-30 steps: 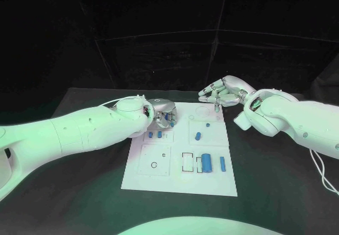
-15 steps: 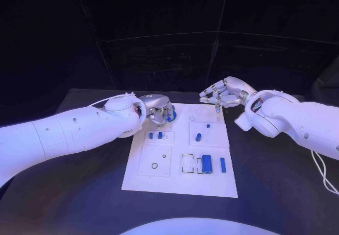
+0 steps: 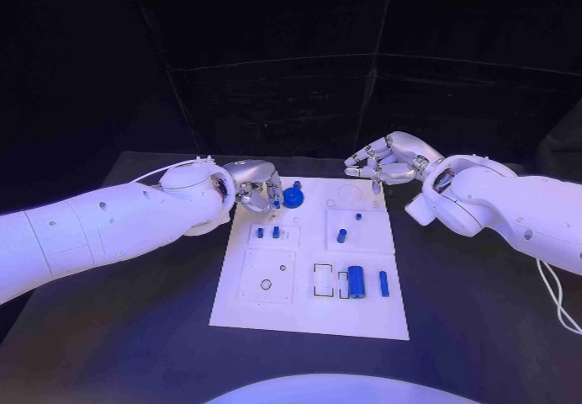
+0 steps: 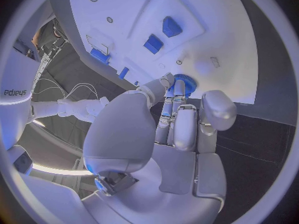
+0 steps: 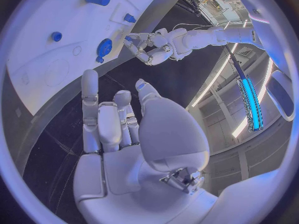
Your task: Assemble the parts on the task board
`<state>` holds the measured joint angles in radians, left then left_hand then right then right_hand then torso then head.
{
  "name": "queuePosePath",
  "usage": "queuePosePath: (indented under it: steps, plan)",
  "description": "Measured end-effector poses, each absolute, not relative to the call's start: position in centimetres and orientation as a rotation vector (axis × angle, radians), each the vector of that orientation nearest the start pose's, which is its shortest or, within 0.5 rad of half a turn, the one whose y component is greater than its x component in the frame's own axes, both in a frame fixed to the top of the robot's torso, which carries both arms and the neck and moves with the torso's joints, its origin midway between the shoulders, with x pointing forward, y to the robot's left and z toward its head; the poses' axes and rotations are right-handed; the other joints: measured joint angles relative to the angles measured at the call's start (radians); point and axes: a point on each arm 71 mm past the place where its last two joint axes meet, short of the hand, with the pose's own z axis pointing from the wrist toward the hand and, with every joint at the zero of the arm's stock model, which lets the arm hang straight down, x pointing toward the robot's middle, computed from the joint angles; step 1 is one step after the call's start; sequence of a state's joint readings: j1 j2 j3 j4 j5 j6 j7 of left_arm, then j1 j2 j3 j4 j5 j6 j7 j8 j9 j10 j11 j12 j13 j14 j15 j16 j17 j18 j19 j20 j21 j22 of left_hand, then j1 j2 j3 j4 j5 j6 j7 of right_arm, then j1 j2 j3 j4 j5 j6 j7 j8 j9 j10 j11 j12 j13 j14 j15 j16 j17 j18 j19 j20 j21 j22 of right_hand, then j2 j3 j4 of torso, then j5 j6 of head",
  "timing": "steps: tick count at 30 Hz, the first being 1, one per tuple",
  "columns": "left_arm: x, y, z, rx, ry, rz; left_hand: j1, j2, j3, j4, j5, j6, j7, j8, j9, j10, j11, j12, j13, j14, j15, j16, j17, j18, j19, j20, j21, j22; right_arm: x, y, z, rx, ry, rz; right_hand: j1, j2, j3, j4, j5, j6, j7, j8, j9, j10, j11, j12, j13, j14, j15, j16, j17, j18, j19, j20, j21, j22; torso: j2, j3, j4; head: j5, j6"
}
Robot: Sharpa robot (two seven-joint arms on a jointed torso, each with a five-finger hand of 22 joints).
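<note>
Now drawing back from the blue gear near the task board far-left corner, left hand fingers nearly closed beside it, apparently pinching a small blue part; right hand hovering, curled, holding nothing.

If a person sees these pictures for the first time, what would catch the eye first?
Probably the white task board in the middle of the black table, with small blue parts on it. At its far edge, a round blue gear-like part sits by the fingertips of the left hand; contact is unclear. The right hand hovers over the far right corner, holding nothing.
</note>
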<state>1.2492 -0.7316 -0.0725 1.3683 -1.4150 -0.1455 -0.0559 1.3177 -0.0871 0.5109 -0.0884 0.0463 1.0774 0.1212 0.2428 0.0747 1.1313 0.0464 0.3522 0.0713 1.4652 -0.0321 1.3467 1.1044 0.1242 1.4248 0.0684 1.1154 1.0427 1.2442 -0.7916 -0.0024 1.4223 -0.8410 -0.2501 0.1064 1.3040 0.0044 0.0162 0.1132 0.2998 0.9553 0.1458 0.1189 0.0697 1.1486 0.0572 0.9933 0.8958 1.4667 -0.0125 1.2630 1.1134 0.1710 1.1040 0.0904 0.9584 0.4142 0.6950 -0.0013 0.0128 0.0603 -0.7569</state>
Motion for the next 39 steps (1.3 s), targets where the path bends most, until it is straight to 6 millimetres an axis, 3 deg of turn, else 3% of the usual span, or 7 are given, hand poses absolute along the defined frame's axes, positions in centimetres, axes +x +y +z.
queuePosePath:
  steps: [9, 39]
  plan:
    - [51.8, 19.1, -19.7, 0.221, 1.857, -0.618, -0.001, -0.001, -0.003, 0.003, 0.000, 0.000, 0.000, -0.003, 0.000, 0.004, 0.004, 0.000, 0.000, 0.000, 0.000, 0.000, -0.001, 0.000, 0.000, 0.000, 0.000, -0.001, 51.5, -20.0, -15.6, 0.314, 1.683, 1.085, 0.000, 0.000, 0.000, 0.000, 0.000, 0.000, 0.000, 0.000, 0.000, 0.000, 0.000, 0.000, 0.000, 0.000, 0.000, 0.000, 0.000, 0.000, 0.000, 0.000, 0.000, 0.000, 0.001, 0.0004, -0.0006, 0.002, -0.001]
    - [52.0, 18.6, -20.5, 0.234, 1.927, -0.610, -0.001, -0.001, -0.003, 0.003, 0.000, 0.000, 0.000, -0.010, -0.001, 0.003, 0.004, 0.000, 0.000, 0.000, 0.000, 0.000, -0.006, 0.000, 0.000, 0.000, 0.000, -0.003, 51.5, -19.9, -15.6, 0.313, 1.684, 1.086, 0.000, 0.000, 0.000, 0.000, 0.000, 0.000, 0.000, 0.000, 0.000, 0.000, 0.000, 0.000, 0.000, 0.000, 0.000, 0.000, 0.000, 0.000, 0.000, 0.000, 0.000, 0.000, 0.001, 0.0008, -0.0011, 0.002, -0.011]
